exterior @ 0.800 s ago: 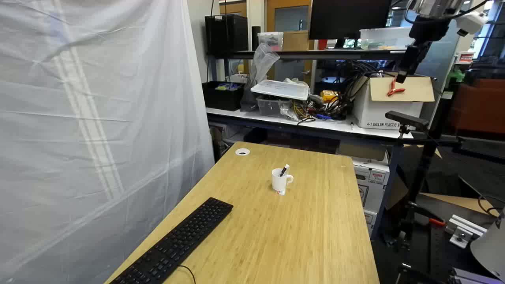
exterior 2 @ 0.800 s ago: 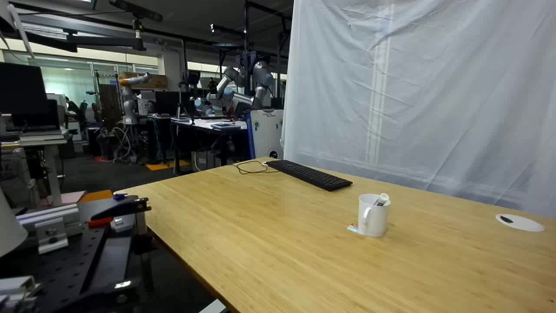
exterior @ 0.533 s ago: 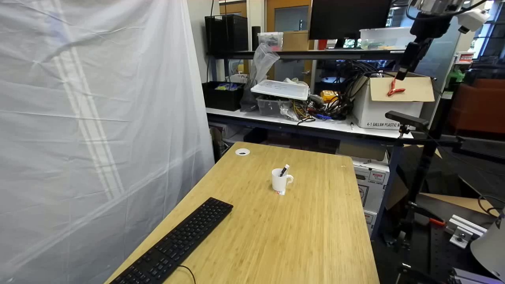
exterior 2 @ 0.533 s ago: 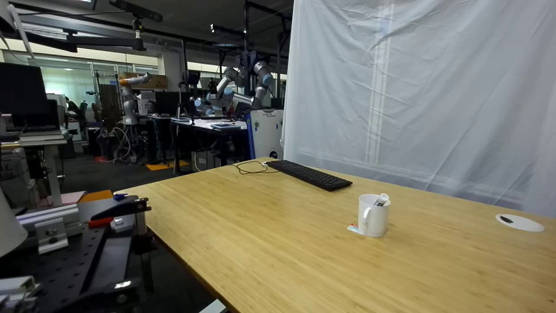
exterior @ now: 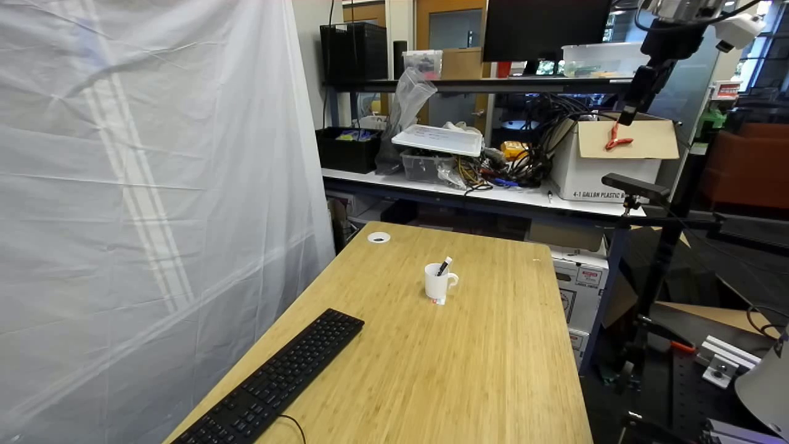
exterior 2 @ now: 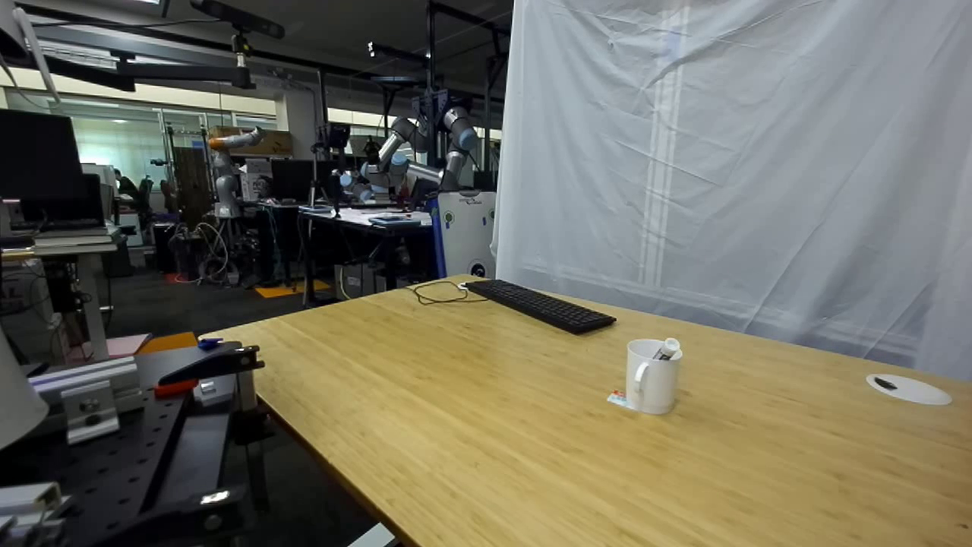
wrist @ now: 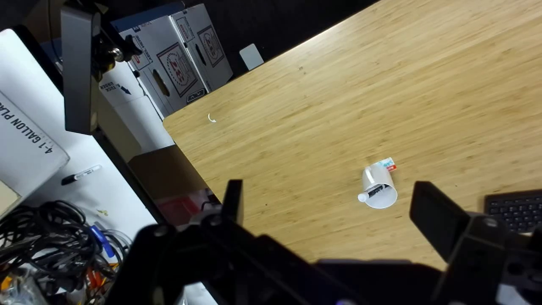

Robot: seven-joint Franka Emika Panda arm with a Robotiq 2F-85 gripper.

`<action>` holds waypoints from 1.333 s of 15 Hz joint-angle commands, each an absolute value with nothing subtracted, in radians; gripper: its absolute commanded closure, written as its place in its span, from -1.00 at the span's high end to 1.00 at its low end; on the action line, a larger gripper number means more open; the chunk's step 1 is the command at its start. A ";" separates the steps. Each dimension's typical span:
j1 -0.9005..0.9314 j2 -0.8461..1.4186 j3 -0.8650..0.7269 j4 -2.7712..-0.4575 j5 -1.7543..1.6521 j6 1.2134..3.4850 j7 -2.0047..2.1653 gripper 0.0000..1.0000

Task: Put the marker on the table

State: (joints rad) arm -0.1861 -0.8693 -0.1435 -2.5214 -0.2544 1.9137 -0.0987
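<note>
The marker is a thin dark stick with a white end. It leans inside the small white cup, its white end above the rim, in both exterior views (exterior: 444, 266) (exterior 2: 667, 349) and in the wrist view (wrist: 375, 190). Its lower part is hidden by the cup. The white cup (exterior: 435, 286) stands upright on the bamboo-topped table (exterior: 487, 357). The cup also shows in the wrist view (wrist: 384, 198). My gripper (wrist: 328, 184) is open and empty, high above and away from the cup. In an exterior view the gripper (exterior: 629, 116) hangs at the upper right.
A black keyboard (exterior: 277, 376) lies along the table's curtain side. A small red-and-white packet (exterior 2: 617, 397) lies by the cup's base. A white grommet (exterior: 378, 237) sits at a table corner. A cluttered white bench (exterior: 530, 195) and a camera on a stand (exterior: 635, 185) border the table.
The gripper has risen very slightly at the upper right of an exterior view, then stayed still. The cup, marker and keyboard have not moved.
</note>
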 commanded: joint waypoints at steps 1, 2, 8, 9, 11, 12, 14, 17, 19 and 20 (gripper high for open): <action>-0.179 -0.869 -0.148 -2.519 -0.258 1.911 -0.095 1.00; -0.179 -0.869 -0.148 -2.519 -0.258 1.911 -0.095 1.00; -0.179 -0.869 -0.148 -2.519 -0.258 1.911 -0.095 1.00; -0.179 -0.869 -0.148 -2.519 -0.258 1.911 -0.095 1.00; -0.176 -0.868 -0.146 -2.515 -0.259 1.908 -0.100 1.00; -0.171 -0.866 -0.144 -2.511 -0.259 1.902 -0.107 1.00; -0.153 -0.861 -0.141 -2.510 -0.272 1.918 -0.134 1.00; -0.116 -0.821 -0.136 -2.501 -0.297 1.955 -0.190 1.00; -0.088 -0.788 -0.133 -2.498 -0.305 1.970 -0.225 1.00; -0.076 -0.774 -0.129 -2.506 -0.316 1.992 -0.242 1.00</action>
State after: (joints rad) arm -0.1014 -0.8282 -0.1335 -2.5225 -0.2817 1.9561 -0.1856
